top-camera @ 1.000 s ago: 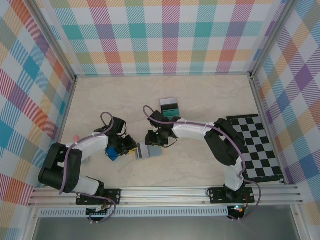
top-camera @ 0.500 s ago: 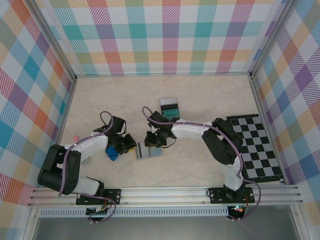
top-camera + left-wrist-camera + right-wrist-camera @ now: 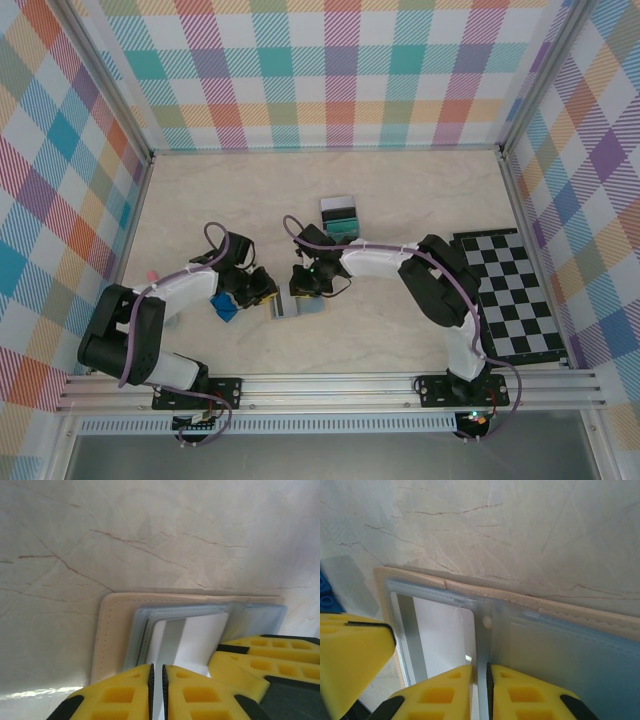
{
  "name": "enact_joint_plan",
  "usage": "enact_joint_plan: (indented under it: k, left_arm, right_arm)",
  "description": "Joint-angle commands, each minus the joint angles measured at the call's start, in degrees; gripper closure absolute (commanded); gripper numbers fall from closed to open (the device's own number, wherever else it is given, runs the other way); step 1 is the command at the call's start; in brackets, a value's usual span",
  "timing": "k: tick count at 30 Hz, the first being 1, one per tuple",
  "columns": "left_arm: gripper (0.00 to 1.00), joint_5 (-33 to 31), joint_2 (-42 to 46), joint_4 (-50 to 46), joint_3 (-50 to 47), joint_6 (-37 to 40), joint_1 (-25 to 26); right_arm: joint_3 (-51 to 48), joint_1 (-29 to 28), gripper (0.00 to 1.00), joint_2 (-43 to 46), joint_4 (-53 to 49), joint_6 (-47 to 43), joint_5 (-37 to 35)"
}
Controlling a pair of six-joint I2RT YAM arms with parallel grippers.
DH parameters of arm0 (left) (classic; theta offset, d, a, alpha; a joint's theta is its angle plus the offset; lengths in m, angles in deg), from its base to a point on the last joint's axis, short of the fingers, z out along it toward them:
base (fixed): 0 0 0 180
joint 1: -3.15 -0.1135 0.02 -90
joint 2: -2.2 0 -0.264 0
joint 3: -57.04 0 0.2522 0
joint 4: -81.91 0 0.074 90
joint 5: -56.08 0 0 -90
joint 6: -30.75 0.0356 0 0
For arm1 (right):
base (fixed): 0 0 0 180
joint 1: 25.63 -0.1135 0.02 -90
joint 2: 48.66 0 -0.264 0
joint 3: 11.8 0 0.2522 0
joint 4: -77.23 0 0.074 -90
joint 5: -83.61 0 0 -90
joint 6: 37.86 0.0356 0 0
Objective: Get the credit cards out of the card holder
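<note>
The card holder (image 3: 299, 305) lies open on the table between the two grippers, tan outside (image 3: 115, 625) and blue-grey inside (image 3: 560, 645). A pale card with a grey stripe (image 3: 192, 640) sticks partly out of its left pocket. My left gripper (image 3: 157, 669) is shut on that card's near edge, at the holder's left side (image 3: 262, 291). My right gripper (image 3: 481, 669) is closing on the holder's blue-grey middle fold, at its upper edge (image 3: 305, 284). Two other cards, teal-green and grey (image 3: 340, 214), lie stacked farther back on the table.
A small bright-blue block (image 3: 224, 306) sits under the left arm, just left of the holder. The black-and-white checkered mat (image 3: 515, 295) covers the right side of the table. Checked walls close in the left, back and right.
The two grippers have closed in slightly on the holder, which has barely shifted. The left is shut, the right still closing.
</note>
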Motion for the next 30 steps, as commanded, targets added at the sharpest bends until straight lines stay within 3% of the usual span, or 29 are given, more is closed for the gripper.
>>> enact_joint_plan:
  k: [1,12,30]
  left_arm:
    - [0.86,-1.4,-0.6,-1.3,0.5,0.8,0.4]
    - [0.87,-3.0,-2.5,-2.1,-0.2,0.9,0.5]
    - [0.86,-4.6,-0.9,-3.3,-0.1,1.3,0.5]
  right_arm:
    - [1.0,0.1,0.84,-1.1,-0.4,-0.9,1.5]
    - [1.5,0.2,0.84,-2.2,1.1,-1.4,4.7]
    - [-1.3,0.7,1.0,1.6,3.8,-1.1,4.8]
